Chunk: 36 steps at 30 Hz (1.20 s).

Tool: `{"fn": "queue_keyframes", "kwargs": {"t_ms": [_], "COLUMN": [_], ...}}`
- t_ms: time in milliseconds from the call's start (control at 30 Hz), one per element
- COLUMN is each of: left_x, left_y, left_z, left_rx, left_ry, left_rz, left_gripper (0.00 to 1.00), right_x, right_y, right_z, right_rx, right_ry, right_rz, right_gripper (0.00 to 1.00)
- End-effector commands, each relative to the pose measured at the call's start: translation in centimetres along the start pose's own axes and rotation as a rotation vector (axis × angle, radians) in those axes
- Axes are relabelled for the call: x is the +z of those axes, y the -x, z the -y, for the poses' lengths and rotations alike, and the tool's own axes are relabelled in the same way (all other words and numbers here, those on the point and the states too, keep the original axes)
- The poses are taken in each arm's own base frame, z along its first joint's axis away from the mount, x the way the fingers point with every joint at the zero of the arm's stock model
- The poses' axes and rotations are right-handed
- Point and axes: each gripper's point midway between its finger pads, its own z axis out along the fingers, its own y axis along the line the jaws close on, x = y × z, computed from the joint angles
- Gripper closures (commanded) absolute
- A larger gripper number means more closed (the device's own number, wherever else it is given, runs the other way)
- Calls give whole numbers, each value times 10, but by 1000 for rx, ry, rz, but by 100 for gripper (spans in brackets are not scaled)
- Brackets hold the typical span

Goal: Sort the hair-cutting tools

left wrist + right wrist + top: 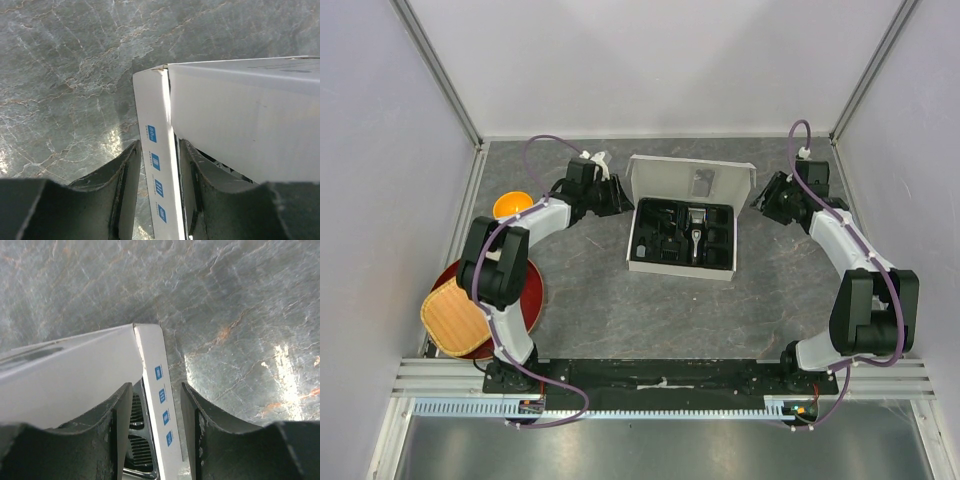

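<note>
**Both tools on the box flaps, clipper sitting in its tray**

I've got the white cardboard box (660, 175) open in the centre of the overhead view. The left tool (157, 145) is at the box's upper-left corner and the right tool (156, 387) at its upper-right.

Left wrist view: the left-hand side flap (150, 110) runs straight up between the jaws and fills the gap. I can't tell whether they're pinching it or only straddling it. Right wrist view: the right-hand side flap (152, 347) is between the jaws too, but the tray shows through a gap on the left, so those jaws are apart, not clamped.

The black-and-silver hair clipper (696, 235) lies in the black moulded tray (650, 258), right of the tray's centre. Its long axis runs up and down the frame, parallel to the tray's short sides. I can't make out which end carries the blade from here.

My worry is the flaps. They're thin card, so a hard or uneven tug could crease or tear one. It could also skew the box on the grey marbled table (590, 300). If one side lifts, the tray tilts and the clipper slides out of its slot. A loose hold could simply slip off the flap edge.
</note>
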Motion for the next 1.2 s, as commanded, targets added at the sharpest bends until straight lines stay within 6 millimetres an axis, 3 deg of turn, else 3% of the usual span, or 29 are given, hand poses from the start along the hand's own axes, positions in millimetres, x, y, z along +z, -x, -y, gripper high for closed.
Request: {"fn": "queue_keyframes", "kwargs": {"t_ms": [0,133,267,500,700,733,1167], "left_x": [6,6,2,-11,-21,-21,-22], "left_y": [24,28,38,42,35,35,22], "left_z": [1,-4,6,29,34,34,28], "left_rx": [68,66,80,128,136,136,122], "left_ry": [18,57,25,-86,-122,-124,-111], "left_rz": [64,62,81,124,143,143,124], "left_gripper": [56,56,55,55,56,55,55], "right_x": [-6,-3,-2,-7,-18,-19,-21], "right_y": [46,62,61,25,11,3,-12], "right_z": [-15,-30,-37,-42,-41,-48,-29], "right_rx": [9,20,16,21,0,-15,-34], "right_ry": [-5,42,75,138,151,164,93], "right_rz": [139,161,142,49,32,20,16], "right_gripper": [49,49,52,52,53,53,53]}}
